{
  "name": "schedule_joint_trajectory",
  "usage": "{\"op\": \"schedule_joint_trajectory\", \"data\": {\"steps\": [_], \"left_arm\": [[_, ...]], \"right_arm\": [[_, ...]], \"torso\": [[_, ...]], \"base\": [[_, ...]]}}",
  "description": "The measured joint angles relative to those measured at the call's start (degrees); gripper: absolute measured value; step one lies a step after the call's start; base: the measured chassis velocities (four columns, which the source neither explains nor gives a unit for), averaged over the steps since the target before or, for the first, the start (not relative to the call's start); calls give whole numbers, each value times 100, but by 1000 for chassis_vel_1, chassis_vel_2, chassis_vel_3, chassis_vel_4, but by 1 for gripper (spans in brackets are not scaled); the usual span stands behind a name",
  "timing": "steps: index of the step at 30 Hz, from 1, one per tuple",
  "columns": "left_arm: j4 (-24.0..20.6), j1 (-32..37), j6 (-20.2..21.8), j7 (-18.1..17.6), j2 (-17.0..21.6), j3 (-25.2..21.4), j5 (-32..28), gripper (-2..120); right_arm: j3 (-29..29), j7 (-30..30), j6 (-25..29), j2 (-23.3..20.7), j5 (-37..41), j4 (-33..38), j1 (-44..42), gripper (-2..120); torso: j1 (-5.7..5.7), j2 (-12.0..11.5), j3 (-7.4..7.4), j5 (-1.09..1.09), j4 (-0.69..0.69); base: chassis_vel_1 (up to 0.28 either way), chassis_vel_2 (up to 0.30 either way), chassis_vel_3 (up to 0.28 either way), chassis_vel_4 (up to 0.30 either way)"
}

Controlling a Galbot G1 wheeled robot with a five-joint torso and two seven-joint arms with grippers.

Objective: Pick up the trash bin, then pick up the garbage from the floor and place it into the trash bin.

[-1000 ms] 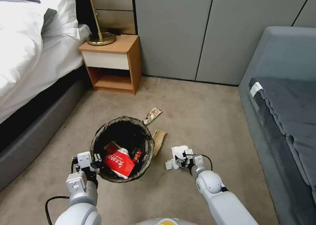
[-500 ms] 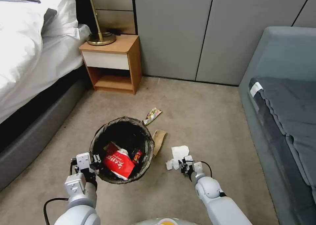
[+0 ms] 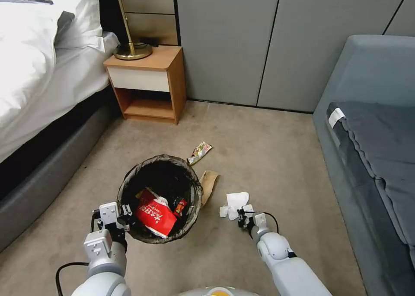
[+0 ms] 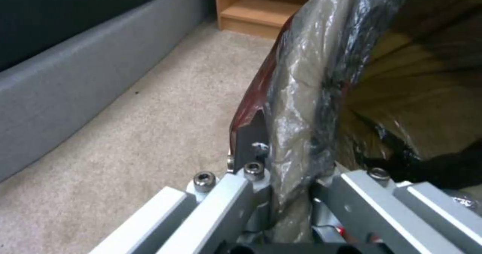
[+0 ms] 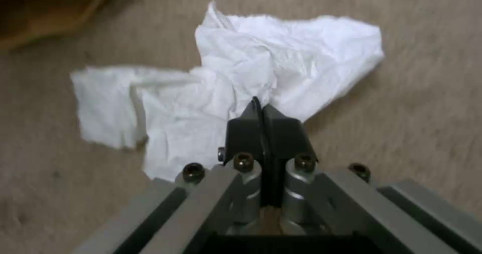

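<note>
**Operator:** Report the nearest items first.

**Technician:** The left gripper (image 3: 124, 212) was at 11 o'clock, jaws clamped across the rim of the trash bin (image 3: 129, 179), bag liner pinched between them. The bin sat a little nearer the robot than a second before. A red carton (image 3: 154, 216) lay inside it.

**Operator:** And the right side?

**Technician:** The right gripper (image 3: 243, 214) was at 1 o'clock, jaws closed tip to tip. A second earlier it sat over the white paper (image 3: 237, 199); it had since lowered onto the paper. The paper remained on the carpet, its small lobe shifted slightly.

**Operator:** Meaning?

**Technician:** Probably the pinch caught only an edge, or nothing; a hold could not be confirmed. A repeat grasp may be required.

**Operator:** Farther out?

**Technician:** A cardboard scrap (image 3: 209, 183) lay just beside the bin at 12 o'clock, a snack wrapper (image 3: 200, 151) beyond it.
</note>
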Motion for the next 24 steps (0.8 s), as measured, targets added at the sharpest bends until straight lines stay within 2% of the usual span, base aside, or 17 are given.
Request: {"op": "schedule_joint_trajectory", "data": {"steps": [6, 14, 20, 23, 24], "left_arm": [[0, -34, 13, 0, 19, -1, -5, 0], [2, -61, 20, 1, 24, -10, -32, 0], [12, -84, 21, 1, 16, -1, -32, 0], [44, -72, 21, 3, 16, -8, -32, 0], [44, -72, 21, 3, 16, -8, -32, 0]], "right_arm": [[-18, 51, 60, -54, 65, 433, -103, 0], [18, 141, 180, -162, 96, 1386, -488, 0], [36, 203, 277, -187, 77, 1615, -635, 0], [91, 244, 612, -212, 10, 2208, -892, 0], [91, 244, 612, -212, 10, 2208, -892, 0]], "torso": [[0, 0, 0, 0, 0], [0, 0, 0, -1, -1], [0, 0, 0, 0, -1], [0, 0, 0, 0, -1], [0, 0, 0, 0, -1]], "base": [[0, 0, 0, 0], [0, 0, 0, 0], [0, 0, 0, 0], [0, 0, 0, 0], [0, 0, 0, 0]]}}
